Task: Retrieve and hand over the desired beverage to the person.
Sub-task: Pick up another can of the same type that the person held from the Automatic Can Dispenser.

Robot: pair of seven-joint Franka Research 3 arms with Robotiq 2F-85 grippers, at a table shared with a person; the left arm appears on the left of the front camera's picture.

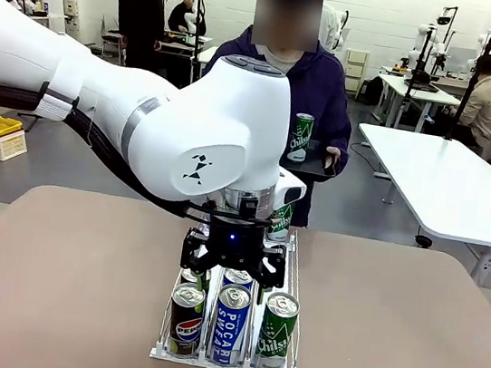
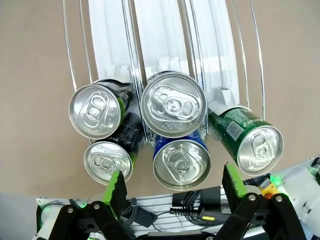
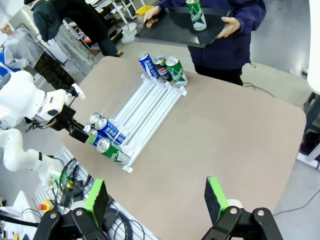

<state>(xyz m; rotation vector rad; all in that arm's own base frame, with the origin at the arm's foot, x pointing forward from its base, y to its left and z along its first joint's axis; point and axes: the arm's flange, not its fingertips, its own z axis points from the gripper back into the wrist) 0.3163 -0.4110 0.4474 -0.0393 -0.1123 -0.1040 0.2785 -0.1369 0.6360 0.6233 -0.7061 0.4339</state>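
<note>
Pocari can (image 2: 181, 162), upright in the rack's (image 2: 107, 35) middle lane, lies directly beneath left gripper's (image 2: 175, 186) spread jaws; right gripper (image 3: 157, 200), also spread, farther off

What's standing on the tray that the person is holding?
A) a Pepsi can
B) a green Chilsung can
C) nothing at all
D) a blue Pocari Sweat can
B: a green Chilsung can stands upright on the black tray that the person holds.
</note>
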